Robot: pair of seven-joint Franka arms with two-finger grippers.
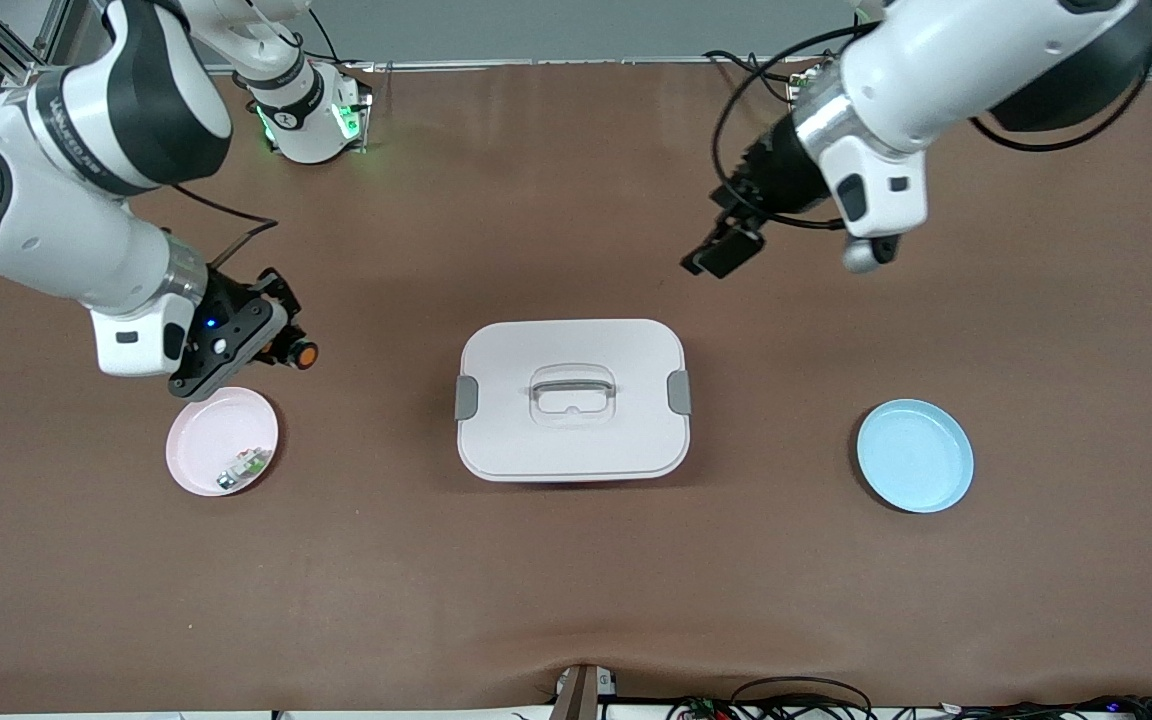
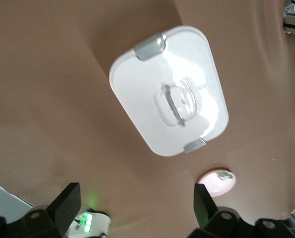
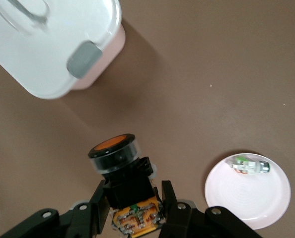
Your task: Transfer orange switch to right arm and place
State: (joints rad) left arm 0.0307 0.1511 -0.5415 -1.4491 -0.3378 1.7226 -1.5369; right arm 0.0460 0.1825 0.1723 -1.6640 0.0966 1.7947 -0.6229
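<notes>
The orange switch (image 1: 302,353) is a small black block with a round orange button face. My right gripper (image 1: 286,345) is shut on it and holds it in the air over the bare table, just off the rim of the pink plate (image 1: 191,440). In the right wrist view the fingers (image 3: 100,201) clamp the switch's black body (image 3: 122,173), the button pointing away from the wrist. My left gripper (image 1: 721,250) is open and empty, up over the table toward the left arm's end; its view shows its own gripper (image 2: 136,198) with wide-set fingers.
A small green-and-white part (image 1: 246,463) lies on the pink plate (image 3: 247,203). A white lidded box (image 1: 573,440) with grey latches stands mid-table, also in the left wrist view (image 2: 137,84). A blue plate (image 1: 914,455) lies toward the left arm's end.
</notes>
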